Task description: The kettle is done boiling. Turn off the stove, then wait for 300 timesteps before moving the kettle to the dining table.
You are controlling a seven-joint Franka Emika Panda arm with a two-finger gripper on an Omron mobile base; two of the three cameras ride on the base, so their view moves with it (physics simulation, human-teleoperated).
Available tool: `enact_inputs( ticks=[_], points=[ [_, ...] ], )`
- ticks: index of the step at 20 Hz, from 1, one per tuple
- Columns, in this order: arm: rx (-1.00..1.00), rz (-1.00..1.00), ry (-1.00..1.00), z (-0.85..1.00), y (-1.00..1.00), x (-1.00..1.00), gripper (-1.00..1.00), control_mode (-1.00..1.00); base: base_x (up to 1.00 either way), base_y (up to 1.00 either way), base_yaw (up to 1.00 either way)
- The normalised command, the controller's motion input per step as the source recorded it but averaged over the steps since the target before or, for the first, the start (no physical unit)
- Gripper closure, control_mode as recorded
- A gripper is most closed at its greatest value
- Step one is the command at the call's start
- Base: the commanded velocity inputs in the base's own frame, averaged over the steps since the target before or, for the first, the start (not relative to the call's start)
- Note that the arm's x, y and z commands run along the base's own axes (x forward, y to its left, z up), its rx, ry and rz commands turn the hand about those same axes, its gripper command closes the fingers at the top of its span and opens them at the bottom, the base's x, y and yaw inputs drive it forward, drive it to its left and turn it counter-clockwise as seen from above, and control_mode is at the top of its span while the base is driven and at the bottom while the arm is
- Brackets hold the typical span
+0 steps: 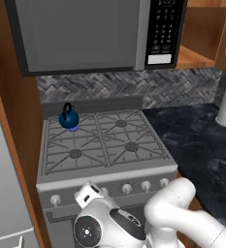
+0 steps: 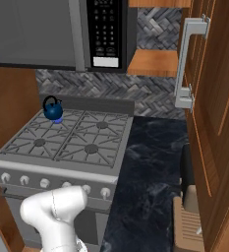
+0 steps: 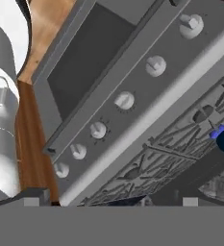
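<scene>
Sitting upright on stove [image 1: 134, 160] back-left burner, kettle [image 1: 69, 119], handle arching up.

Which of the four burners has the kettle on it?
The rear left burner, next to the backsplash. The kettle sits there over a small blue flame; the other three burners of the stove are bare.

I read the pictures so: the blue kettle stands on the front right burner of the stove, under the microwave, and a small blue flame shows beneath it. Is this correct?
Not quite. The kettle stands on the back left burner of the stove, not the front right one; the left base view shows this plainly. The rest holds: it is under the microwave, with a small blue flame beneath it.
</scene>
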Motion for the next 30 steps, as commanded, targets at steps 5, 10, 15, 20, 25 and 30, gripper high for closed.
enact_inputs(
  ticks=[5,10,15,20,25,30],
  points=[
    [-0.26,0.17,0.00,-0.47,0.17,0.23,-1.00,-1.00,0.00,0.00,0.00],
    [-0.24,0.19,0.00,-0.42,0.11,0.37,-1.00,-1.00,0.00,0.00,0.00],
    [-0.23,0.15,-0.05,-0.37,0.24,0.46,-1.00,-1.00,0.00,0.00,0.00],
    [-0.20,0.14,-0.10,-0.38,0.29,0.41,-1.00,-1.00,0.00,0.00,0.00],
    [-0.17,0.08,-0.12,-0.37,0.30,0.09,-1.00,-1.00,0.00,0.00,0.00],
    [-0.13,0.08,0.00,-0.40,0.20,0.05,-1.00,-1.00,0.00,0.00,0.00]
  ],
)
